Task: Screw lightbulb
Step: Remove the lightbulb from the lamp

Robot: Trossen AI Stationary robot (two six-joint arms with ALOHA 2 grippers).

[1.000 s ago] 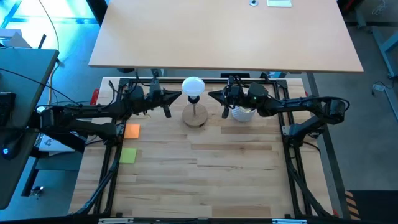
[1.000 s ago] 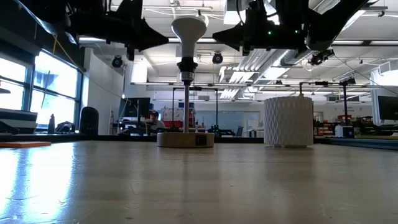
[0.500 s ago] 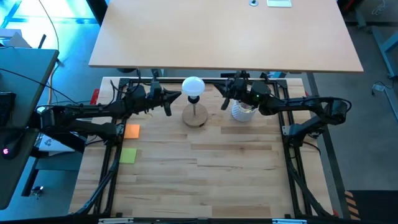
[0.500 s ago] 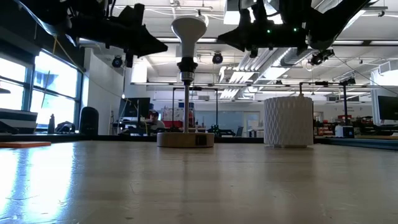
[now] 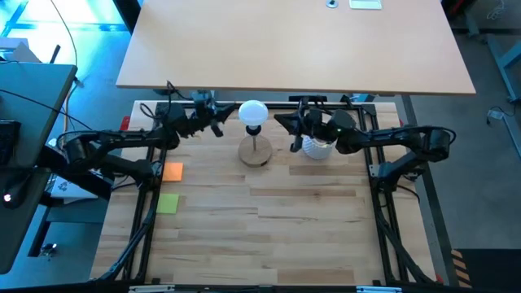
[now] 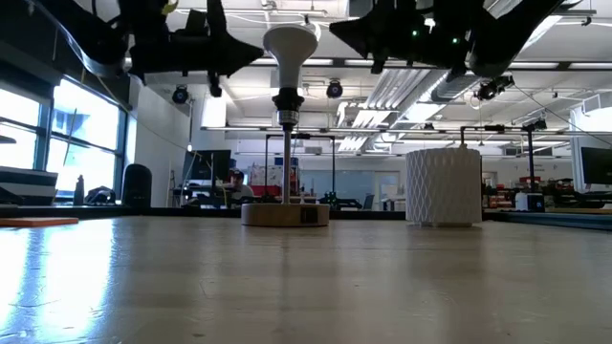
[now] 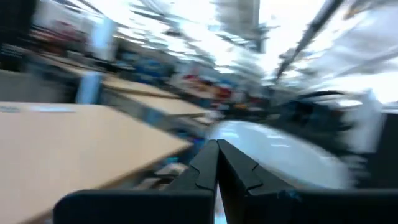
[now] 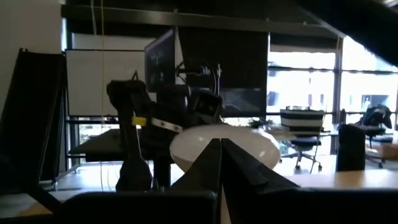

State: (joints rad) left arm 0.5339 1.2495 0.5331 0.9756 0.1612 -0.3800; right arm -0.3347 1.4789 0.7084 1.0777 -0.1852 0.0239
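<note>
My left gripper (image 5: 218,124) and right gripper (image 5: 281,124) are hanging closed on either side of the lightbulb (image 5: 253,112), w/ only narrow gaps btwn each tip and the globe. The wooden base (image 5: 256,155) is sitting under the bulb and the white perforated cup (image 5: 317,147) is blocking the spot under my right wrist. The near half of the table (image 5: 269,236) is lying open, w/ just the orange pad (image 5: 172,171) and green pad (image 5: 168,203) sitting by the left edge.

Matt frosted lightbulb (image 5: 253,112) on a round wooden base (image 5: 257,155); pale, faintly glossy wood-plank table (image 5: 285,228)
</note>
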